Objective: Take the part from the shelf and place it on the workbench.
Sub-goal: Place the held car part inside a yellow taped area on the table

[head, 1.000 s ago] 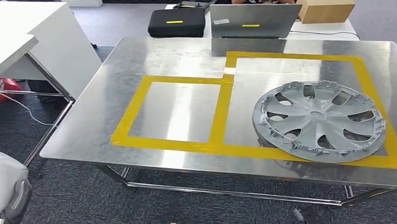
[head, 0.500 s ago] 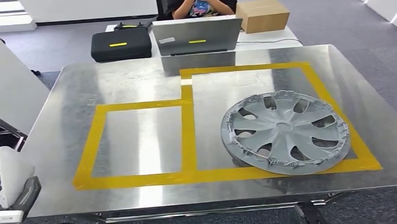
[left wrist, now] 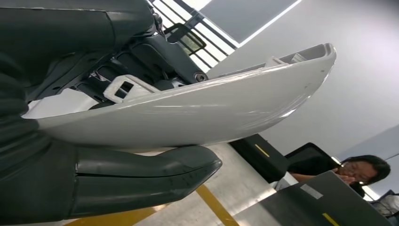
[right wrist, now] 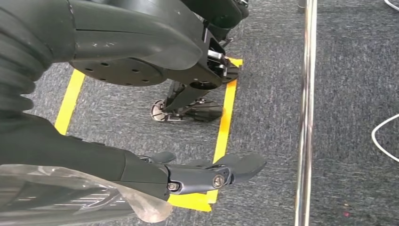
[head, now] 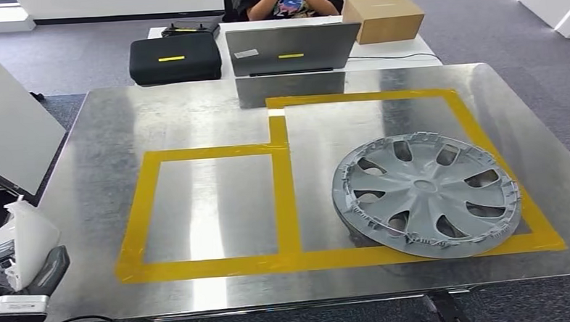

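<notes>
My left hand (head: 35,279) sits at the lower left of the head view, just off the workbench's near left corner, and grips a white curved plastic part (head: 22,234). In the left wrist view the part (left wrist: 197,113) lies clamped between the thumb (left wrist: 141,181) and the darker fingers above it. The steel workbench (head: 193,121) carries two yellow-taped rectangles; the left one (head: 208,208) is bare, and a grey wheel cover (head: 425,195) lies in the right one. My right hand (right wrist: 70,146) hangs over the carpet, fingers apart, holding nothing.
Behind the workbench a second table holds a black case (head: 174,58), a grey laptop (head: 289,49) and a cardboard box (head: 382,16); a person (head: 282,0) sits there. A white cabinet (head: 5,144) stands left. A metal table leg (right wrist: 306,113) and yellow floor tape (right wrist: 225,117) lie near my right hand.
The camera has turned, so the workbench now lies square and centred ahead. My left hand with the white part has risen further into view at the lower left.
</notes>
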